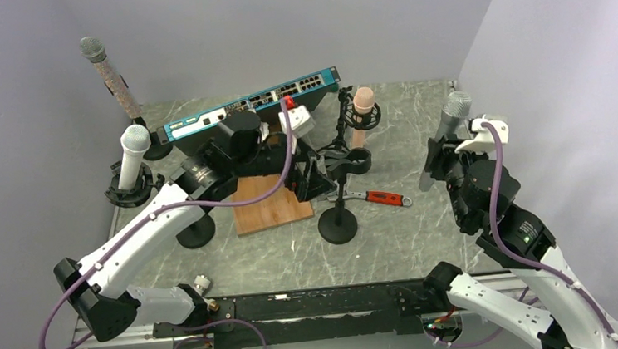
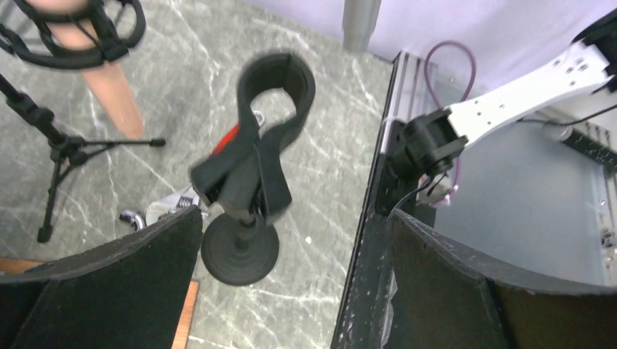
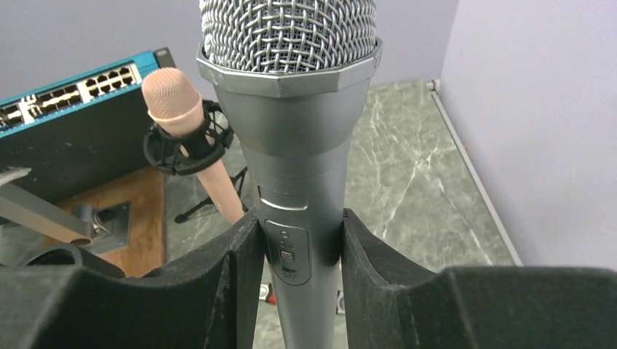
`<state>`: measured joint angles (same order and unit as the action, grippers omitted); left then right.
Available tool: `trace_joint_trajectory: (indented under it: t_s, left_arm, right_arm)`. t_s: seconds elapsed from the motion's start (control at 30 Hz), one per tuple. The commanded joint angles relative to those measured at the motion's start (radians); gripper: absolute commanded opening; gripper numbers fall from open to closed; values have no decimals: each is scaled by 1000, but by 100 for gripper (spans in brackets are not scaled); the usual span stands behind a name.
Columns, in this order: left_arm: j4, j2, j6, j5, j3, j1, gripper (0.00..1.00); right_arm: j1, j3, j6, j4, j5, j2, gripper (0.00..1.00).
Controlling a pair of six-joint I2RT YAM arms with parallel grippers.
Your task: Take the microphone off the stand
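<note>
A grey microphone (image 1: 450,123) with a mesh head is held upright in my right gripper (image 1: 438,163), at the table's right, apart from any stand. In the right wrist view the jaws (image 3: 297,247) are shut on its body (image 3: 295,167) at the on/off switch. The black stand (image 1: 338,215) with a round base sits mid-table, and its clip (image 1: 356,161) is empty. My left gripper (image 1: 316,178) is open just left of the clip. In the left wrist view the empty clip (image 2: 275,80) and base (image 2: 240,251) lie between my open fingers (image 2: 295,222), below them.
A pink microphone in a shock mount (image 1: 363,108) stands behind the stand. A white microphone (image 1: 132,155) and a glittery one (image 1: 111,77) are at the left. A network switch (image 1: 250,104), a wooden board (image 1: 271,211) and a red-handled wrench (image 1: 382,197) are nearby.
</note>
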<state>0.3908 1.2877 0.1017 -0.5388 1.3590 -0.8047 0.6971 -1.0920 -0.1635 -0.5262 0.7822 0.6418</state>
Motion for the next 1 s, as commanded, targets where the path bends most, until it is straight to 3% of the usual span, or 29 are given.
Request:
trace_joint_trajectory:
  t_s: [0.0, 0.13, 0.3, 0.4, 0.67, 0.97]
  left_arm:
    - [76, 9, 132, 18, 144, -3, 99]
    - [140, 99, 191, 45, 276, -7, 97]
    - [194, 186, 138, 133, 392, -60, 77]
    - [234, 241, 107, 182, 458, -93, 73]
    - [251, 299, 78, 287, 470, -119, 69]
    - [261, 322, 59, 319, 489, -120, 55]
  right_arm:
    - [2, 23, -77, -72, 39, -32, 0]
    - [2, 25, -107, -103, 15, -34, 0]
    - [2, -2, -111, -143, -10, -35, 0]
    - [2, -5, -108, -157, -27, -52, 0]
    - [3, -6, -122, -175, -46, -93, 0]
    - [1, 4, -126, -173, -59, -93, 0]
